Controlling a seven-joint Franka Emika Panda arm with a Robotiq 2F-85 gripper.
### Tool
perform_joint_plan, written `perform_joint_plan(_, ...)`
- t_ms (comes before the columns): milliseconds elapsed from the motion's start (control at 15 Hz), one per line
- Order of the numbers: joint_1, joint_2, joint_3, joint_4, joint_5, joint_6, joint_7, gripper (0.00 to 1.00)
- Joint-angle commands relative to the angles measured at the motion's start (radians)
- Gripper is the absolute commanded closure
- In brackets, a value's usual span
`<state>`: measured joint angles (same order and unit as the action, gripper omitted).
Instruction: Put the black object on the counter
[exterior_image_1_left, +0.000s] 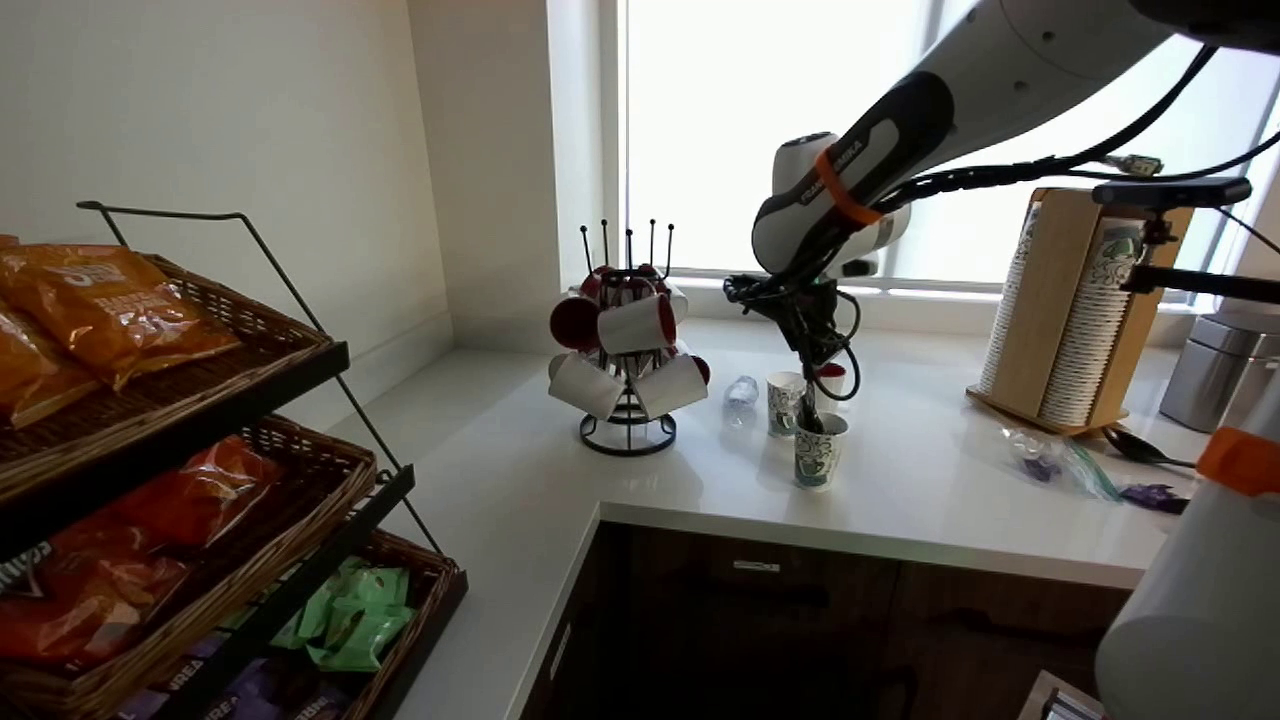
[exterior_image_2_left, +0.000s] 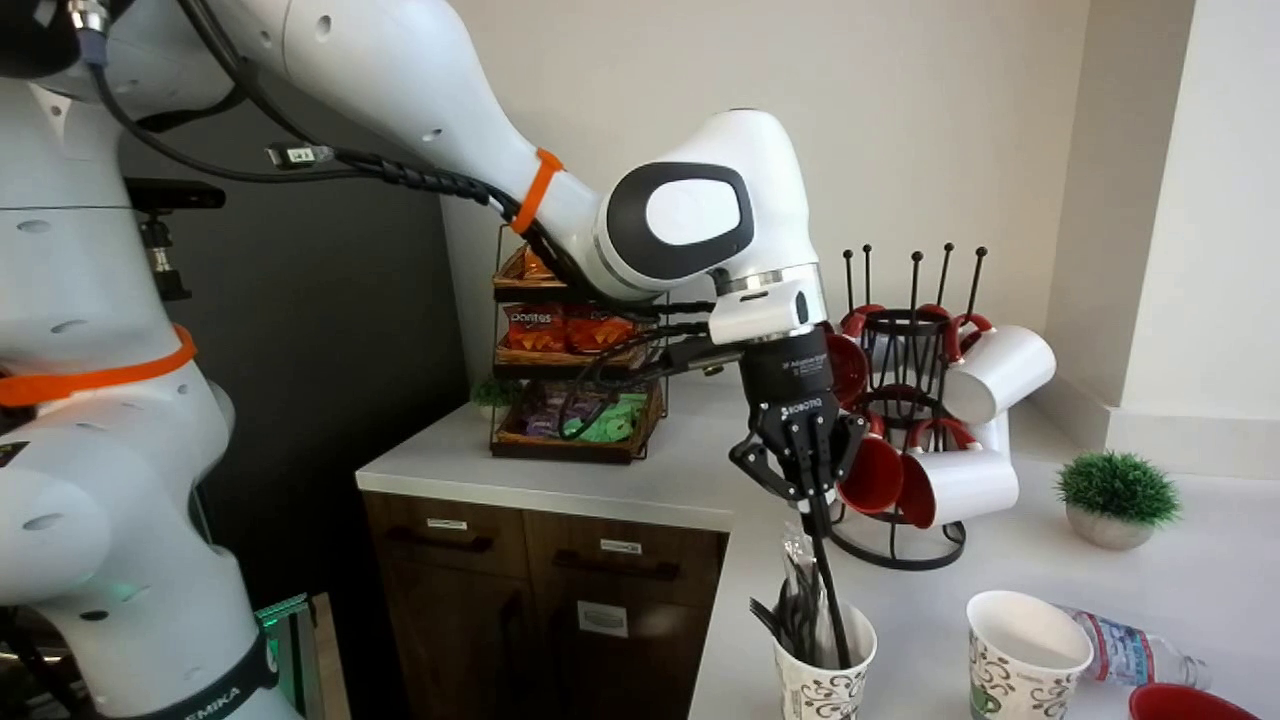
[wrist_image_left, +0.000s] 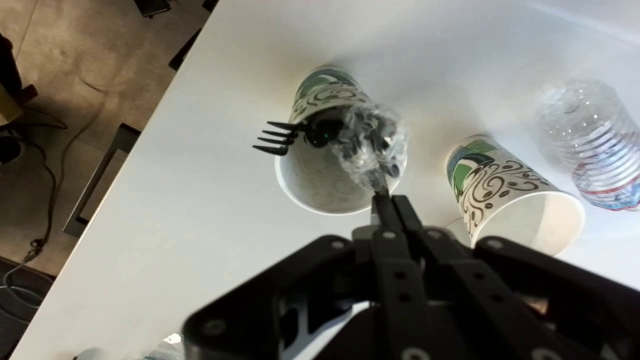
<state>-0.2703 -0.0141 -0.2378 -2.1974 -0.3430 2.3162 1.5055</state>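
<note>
The grasp looks made, the laying-down not yet: the pincer (wrist_image_left: 391, 200) is clenched on what appears to be the upper end of a black utensil (exterior_image_2_left: 830, 595), whose lower end sits inside a paper cup (exterior_image_2_left: 822, 692). The cup stands on the counter (exterior_image_1_left: 930, 500), near its front edge and along from the inner corner. Left to do, as I judge it — lift the utensil clear of the rim, lay it on the counter, let go. Its long axis is nearly upright; in an exterior view the lower end slants slightly away from the front edge. Which end is the head I cannot tell — the cup hides it. A fork (wrist_image_left: 282, 137) juts over the rim, tines toward that edge.
</note>
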Motion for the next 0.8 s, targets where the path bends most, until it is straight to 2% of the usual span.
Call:
perform_joint_plan(0, 0.005, -0.04, -0.003, 0.0, 0.035, -0.044, -0.014, 0.99)
perform_joint_plan(400, 0.004, -0.099, 0.008, 0.007, 0.066, -0.149, -0.072, 0.99)
perform_joint_plan(733, -0.002, -0.128, 0.014, 0.015, 0.077, -0.177, -0.065, 0.99)
